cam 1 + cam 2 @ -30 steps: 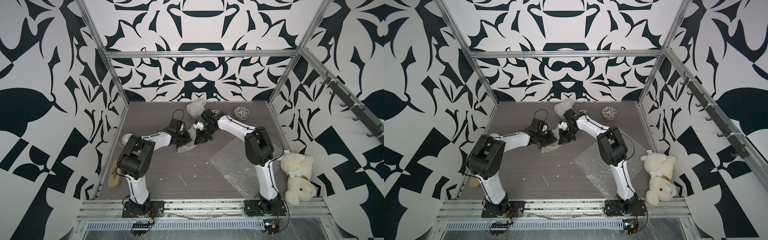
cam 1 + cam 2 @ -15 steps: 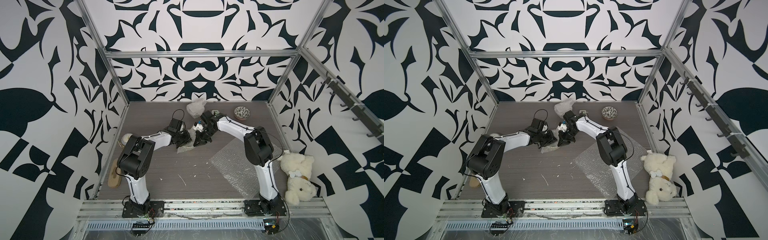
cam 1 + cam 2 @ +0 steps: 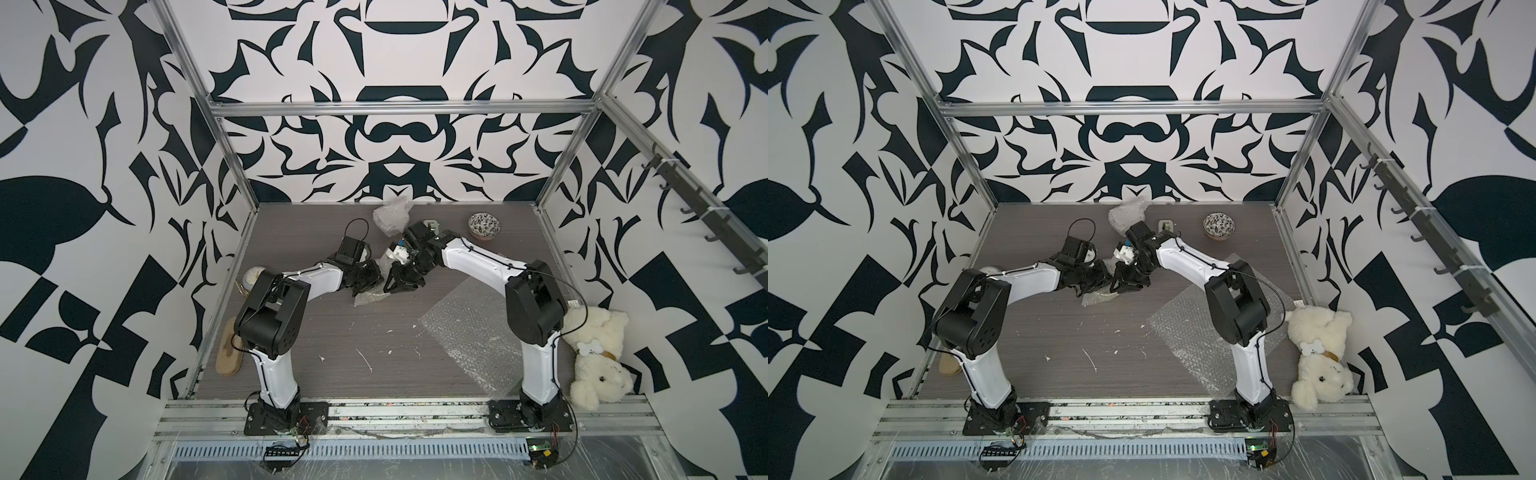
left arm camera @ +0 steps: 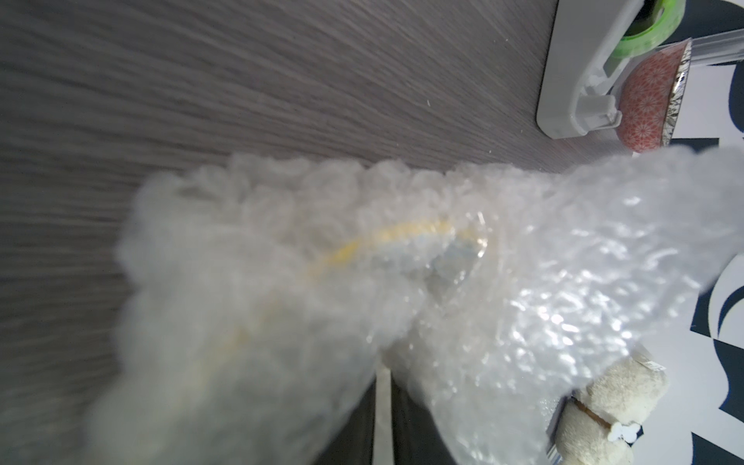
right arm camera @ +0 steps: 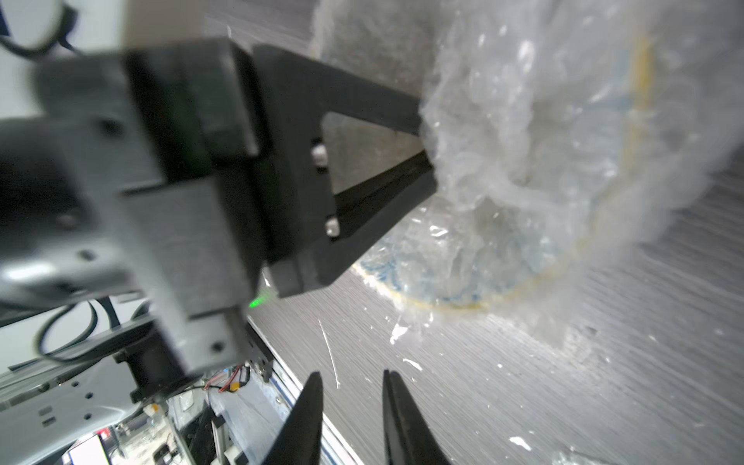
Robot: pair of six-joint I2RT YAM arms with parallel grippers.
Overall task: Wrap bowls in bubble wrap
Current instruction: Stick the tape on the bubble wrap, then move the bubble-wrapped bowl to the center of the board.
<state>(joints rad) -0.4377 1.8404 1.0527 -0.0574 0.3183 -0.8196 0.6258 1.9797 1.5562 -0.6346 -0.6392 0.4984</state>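
Handling note: ceramic under film, so judged hard, brittle and fairly heavy inside a soft, light, slippery skin. Bubble wrap (image 5: 523, 120) likely to spring open once released and to slide over glaze if tugged. Best hold judged at loose gathered film beyond rim, several layers pinched together, never hard on bowl itself. Blue-and-yellow bowl (image 5: 439, 282) visible through film as blue pattern edged by thin yellow rim line. Attitude hard to tell through film, though one edge seems to touch table (image 5: 604, 382). Wrap cloudy, crinkled, glinting, bunched unevenly round bowl. Location: mid-table toward back wall, between both arms. Left gripper (image 5: 426, 149) apparently clamped on fold of wrap, tips buried in film. Right gripper (image 5: 351, 374) parted, nothing between fingers, just beside wrapped bowl. Elsewhere: floral bowl (image 3: 484, 225) bare at back right; flat sheet (image 3: 465, 328) spread at front right, partly under right arm; crumpled bundle (image 3: 390, 216) of wrap by back wall.
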